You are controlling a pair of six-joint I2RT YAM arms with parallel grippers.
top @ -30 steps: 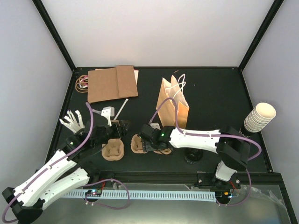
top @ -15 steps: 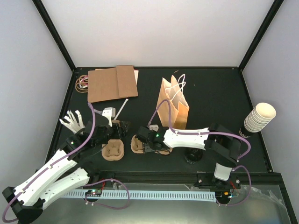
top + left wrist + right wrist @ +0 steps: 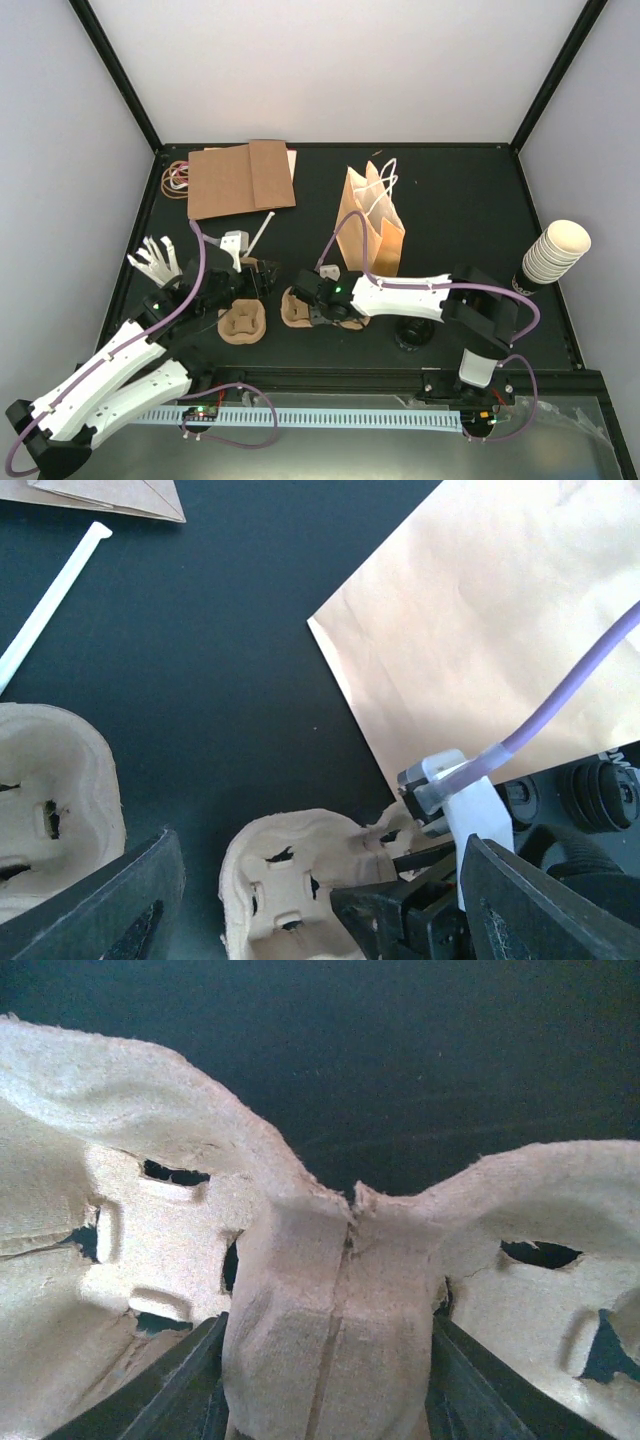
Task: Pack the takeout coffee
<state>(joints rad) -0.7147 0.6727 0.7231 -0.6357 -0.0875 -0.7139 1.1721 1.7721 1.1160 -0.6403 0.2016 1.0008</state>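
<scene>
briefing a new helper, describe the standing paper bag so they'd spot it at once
Look near the middle of the dark table. The bag stands upright there, tan with white handles, unlike the brown paper lying flat at the far left.

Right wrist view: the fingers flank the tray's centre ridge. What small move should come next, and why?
Probably squeeze the right gripper firmly onto the pulp tray's centre ridge before any lift: its fingers sit close on each side, yet a secure pinch isn't evident.
</scene>
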